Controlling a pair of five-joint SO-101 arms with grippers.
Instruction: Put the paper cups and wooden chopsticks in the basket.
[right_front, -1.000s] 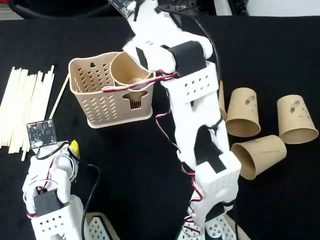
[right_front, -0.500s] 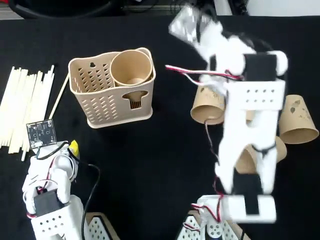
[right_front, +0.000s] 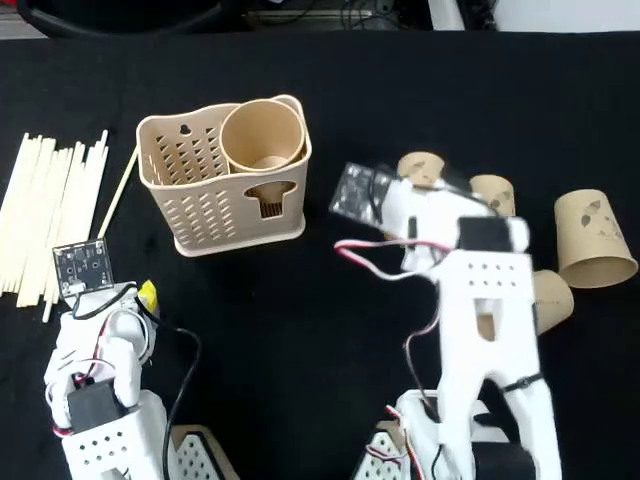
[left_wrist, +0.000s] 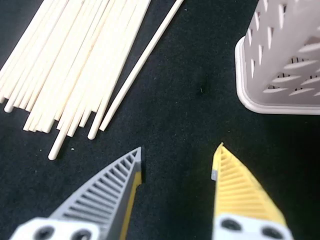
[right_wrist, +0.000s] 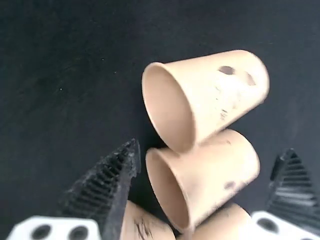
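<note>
Right arm (right_front: 480, 280) has left the basket (right_front: 220, 180): a second ago it hung over it, half a second ago it was swinging across, and now it sits over the loose cups (right_front: 592, 238) on the black table (right_front: 300, 330). One cup (right_front: 262, 135) stands upright in the basket's corner compartment, same spot as before. My right wrist view has the right gripper (right_wrist: 210, 150) spread wide with nothing in it. Below it two cups lie on their sides, the upper one (right_wrist: 205, 97) against the lower one (right_wrist: 200, 175), mouths facing the same way. Left arm (right_front: 95, 370) hasn't budged. The left gripper (left_wrist: 179, 149) is open and empty just above the table, near the tips of the chopsticks (left_wrist: 75, 60) and beside the basket's corner. The chopsticks are still bundled on the table left of the basket, with one stick (right_front: 120, 190) lying a little apart from the rest, toward the basket.
</note>
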